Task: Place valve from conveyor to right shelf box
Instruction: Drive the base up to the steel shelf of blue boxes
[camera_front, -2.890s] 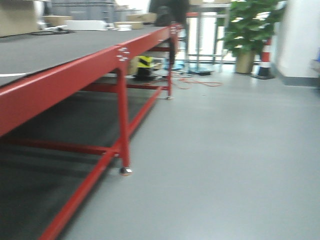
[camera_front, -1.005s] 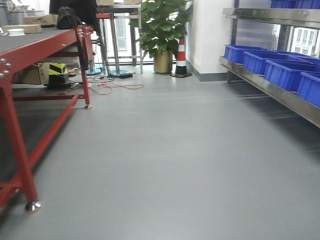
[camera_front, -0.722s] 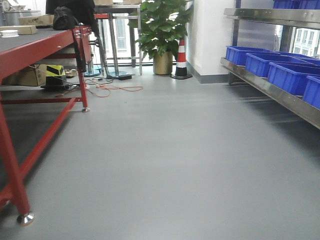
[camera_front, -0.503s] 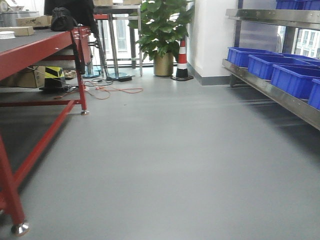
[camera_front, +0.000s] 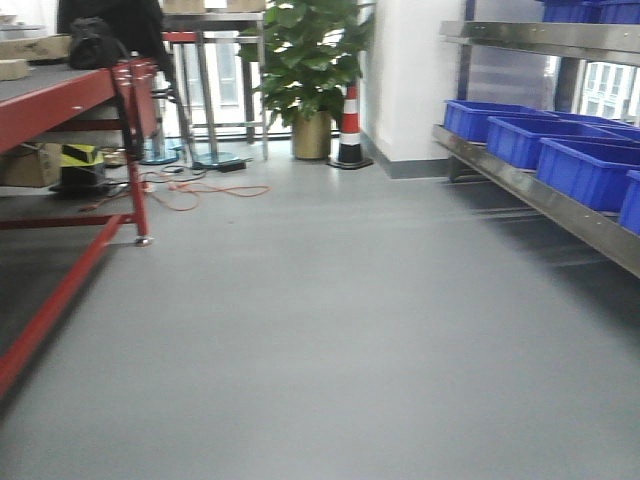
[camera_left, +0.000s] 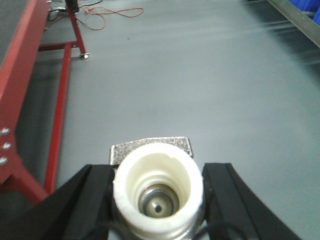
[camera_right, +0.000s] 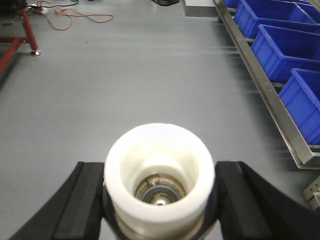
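The grey floor (camera_front: 330, 330) fills most of the front view. The conveyor (camera_front: 60, 100), with its red frame, stands on the left side. The shelf (camera_front: 530, 185) runs along the right side, and blue boxes (camera_front: 590, 160) sit in a row on it. The robot looks down the open floor between the two.

There are two valves, one in each arm. The left valve (camera_left: 157, 192) is in the left jaws, with a black jaw pressed on each side of it. The right valve (camera_right: 160, 172) is in the right jaws in the same way. So both sets of jaws are clamped tight on a valve, and neither valve is on the conveyor.

Each valve shows its pale round base to the wrist camera. So its long way runs straight out along the jaws, away from the camera. Its shiny far end is mostly hidden behind the base.

What matters most for the next move is where the boxes lie. In the right wrist view they are ahead and off to the right of the right jaws, not under them. In the left wrist view the conveyor frame is close on the left, and only a bit of the shelf shows far off at the top right. So I think the right arm is the nearer one. The robot likely has to get closer to the shelf before a valve can hang over a box.
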